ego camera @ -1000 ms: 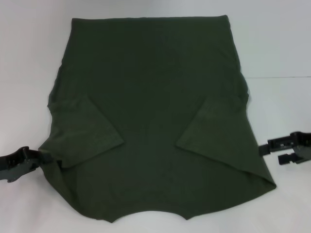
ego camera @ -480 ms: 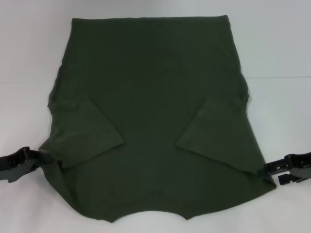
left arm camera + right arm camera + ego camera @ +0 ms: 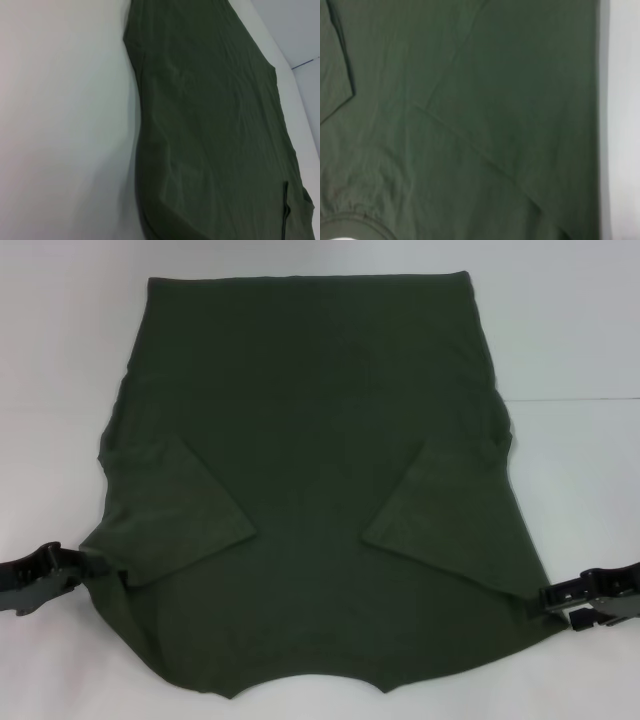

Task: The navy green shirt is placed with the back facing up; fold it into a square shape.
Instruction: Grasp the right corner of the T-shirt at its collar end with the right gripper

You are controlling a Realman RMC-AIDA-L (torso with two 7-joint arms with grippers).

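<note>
The navy green shirt lies flat on the white table, neckline toward me, with both sleeves folded in over the body. My left gripper is low at the shirt's near left corner, closed, its fingertips at the cloth edge. My right gripper is at the near right corner, open, its fingertips touching the cloth edge. The left wrist view shows the shirt running along the table. The right wrist view is filled with the shirt, with a folded sleeve edge and the collar seam showing.
The white table shows on both sides of the shirt and beyond it. A thin seam line crosses the table on the right. No other objects are in view.
My right gripper has moved nearer and inward, from beside the shirt to its near right corner. My left gripper and the shirt have stayed put.
</note>
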